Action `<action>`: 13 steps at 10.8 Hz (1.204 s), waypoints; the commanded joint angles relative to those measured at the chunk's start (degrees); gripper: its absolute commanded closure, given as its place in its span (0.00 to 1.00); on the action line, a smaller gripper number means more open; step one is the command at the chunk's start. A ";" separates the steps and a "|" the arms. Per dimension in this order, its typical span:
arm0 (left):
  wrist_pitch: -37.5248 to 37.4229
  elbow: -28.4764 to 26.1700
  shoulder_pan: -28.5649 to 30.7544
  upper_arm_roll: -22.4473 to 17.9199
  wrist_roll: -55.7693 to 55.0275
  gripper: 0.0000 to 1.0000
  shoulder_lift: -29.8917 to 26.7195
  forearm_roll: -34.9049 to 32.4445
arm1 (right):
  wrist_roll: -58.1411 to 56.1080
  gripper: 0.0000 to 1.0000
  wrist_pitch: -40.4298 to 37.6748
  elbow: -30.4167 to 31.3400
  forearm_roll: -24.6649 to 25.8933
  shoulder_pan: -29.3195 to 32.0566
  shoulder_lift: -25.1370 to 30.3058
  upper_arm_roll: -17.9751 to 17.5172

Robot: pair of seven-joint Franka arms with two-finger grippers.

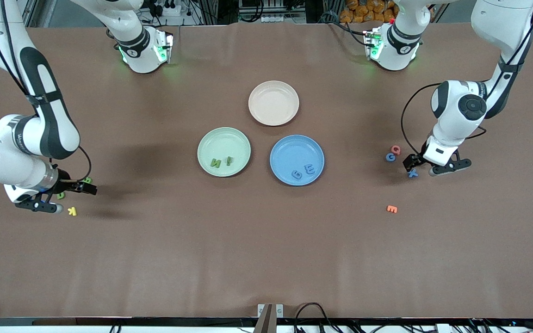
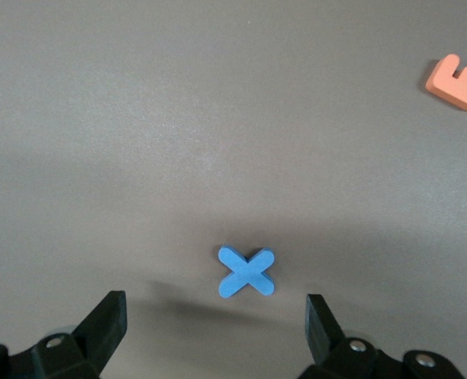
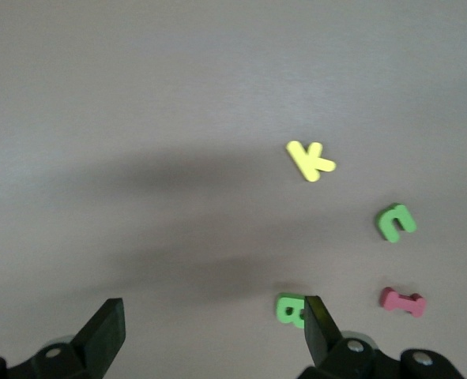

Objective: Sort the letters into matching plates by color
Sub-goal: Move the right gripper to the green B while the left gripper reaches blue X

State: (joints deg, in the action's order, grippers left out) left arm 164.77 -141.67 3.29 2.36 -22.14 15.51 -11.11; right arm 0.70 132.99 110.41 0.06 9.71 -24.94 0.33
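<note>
Halfway sorted, both arms lined up on strays

Nearest me, my right end effector (image 1: 65, 196) hangs released over the green B (image 3: 290, 309), crowded by a red letter (image 3: 402, 302), so I might snag that. Left end effector (image 2: 215, 328) gapes above the blue X (image 2: 246, 272). Farther up, green plate (image 1: 208, 142) and blue plate (image 1: 285, 150) each hold two.

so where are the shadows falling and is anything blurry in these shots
Front view: soft arm shadows on the table beside the green plate and the left gripper. Left wrist view: sharp blue X, faint shadow around it. Right wrist view: broad dark bands left of the yellow K; letters slightly soft; right gripper open.
</note>
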 commanded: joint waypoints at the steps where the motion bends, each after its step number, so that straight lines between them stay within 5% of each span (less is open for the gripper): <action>1: 2.13 -0.19 -0.39 -0.16 0.52 0.00 1.45 1.70 | 1.93 0.00 2.18 0.43 0.29 2.50 -1.08 0.10; 9: 1.52 2.09 -0.30 -0.07 5.00 0.00 4.27 1.44 | 2.20 0.00 13.61 4.73 0.29 5.32 -3.89 0.72; 13: -4.63 5.70 0.40 -0.07 9.56 0.00 4.18 1.53 | 2.20 0.00 16.51 9.03 0.29 5.58 -2.84 0.72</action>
State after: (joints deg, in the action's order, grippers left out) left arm 162.82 -138.09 3.30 2.35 -16.66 19.39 -11.10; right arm 1.98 147.99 116.57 0.05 14.28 -29.23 1.77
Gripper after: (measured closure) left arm 0.000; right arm 0.000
